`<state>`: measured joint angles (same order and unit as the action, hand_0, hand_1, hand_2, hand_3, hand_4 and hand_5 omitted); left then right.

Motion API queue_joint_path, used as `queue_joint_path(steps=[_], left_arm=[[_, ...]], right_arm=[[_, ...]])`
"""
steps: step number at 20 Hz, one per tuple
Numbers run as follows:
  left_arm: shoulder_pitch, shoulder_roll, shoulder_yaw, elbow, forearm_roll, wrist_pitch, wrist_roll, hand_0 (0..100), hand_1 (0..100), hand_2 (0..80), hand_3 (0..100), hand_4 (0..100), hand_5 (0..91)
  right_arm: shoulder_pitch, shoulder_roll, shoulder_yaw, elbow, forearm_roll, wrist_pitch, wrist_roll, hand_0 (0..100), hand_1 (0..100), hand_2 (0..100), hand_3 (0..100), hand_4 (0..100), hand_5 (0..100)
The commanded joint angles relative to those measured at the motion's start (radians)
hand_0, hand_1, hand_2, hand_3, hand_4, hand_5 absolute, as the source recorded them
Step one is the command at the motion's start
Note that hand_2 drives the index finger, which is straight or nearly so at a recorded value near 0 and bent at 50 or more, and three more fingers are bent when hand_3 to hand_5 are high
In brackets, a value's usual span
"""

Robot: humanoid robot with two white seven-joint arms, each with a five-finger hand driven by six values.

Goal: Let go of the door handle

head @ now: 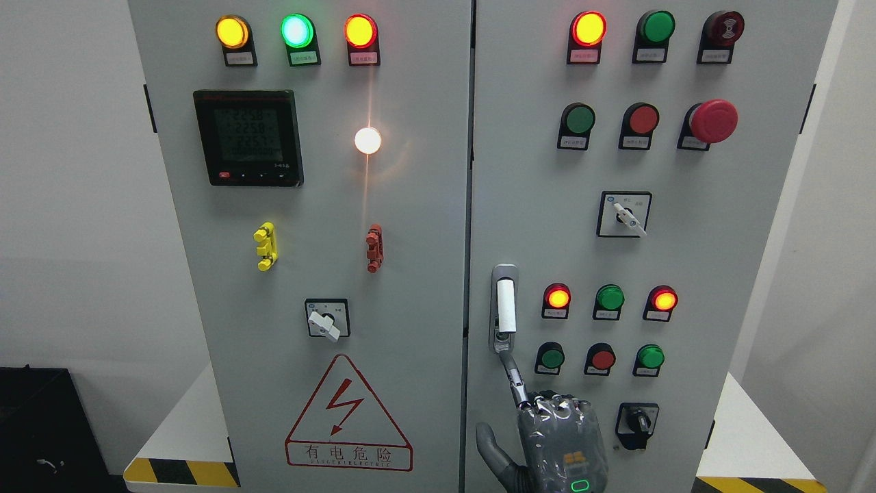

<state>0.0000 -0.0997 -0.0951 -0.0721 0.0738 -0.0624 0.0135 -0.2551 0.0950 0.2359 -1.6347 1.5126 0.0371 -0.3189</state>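
A hand [558, 438] rises at the bottom edge, right of the middle; it is the right hand. One finger points up, its tip just below the door handle [505, 308], the thumb out to the side, the other fingers curled and holding nothing. The handle stands upright on the right door's [684, 246] left edge, beside red and green buttons [602, 359]. Higher up sits a red mushroom button [713, 121].
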Motion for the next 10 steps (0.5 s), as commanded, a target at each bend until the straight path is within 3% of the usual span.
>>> queue_joint_path(steps=[1,10], left_arm=[[0.017,0.000,0.000,0.000,0.000,-0.001,0.000,12,56,0.0,0,0,0.0],[0.017,0.000,0.000,0.000,0.000,-0.001,0.000,12,56,0.0,0,0,0.0]], right_arm=[[0.000,0.000,0.003,-0.071,0.000,0.000,-0.005,41,32,25,100,100,100],[0.007,-0.001,0.003,-0.103,-0.003,-0.005,-0.005,42,33,30,100,100,100]])
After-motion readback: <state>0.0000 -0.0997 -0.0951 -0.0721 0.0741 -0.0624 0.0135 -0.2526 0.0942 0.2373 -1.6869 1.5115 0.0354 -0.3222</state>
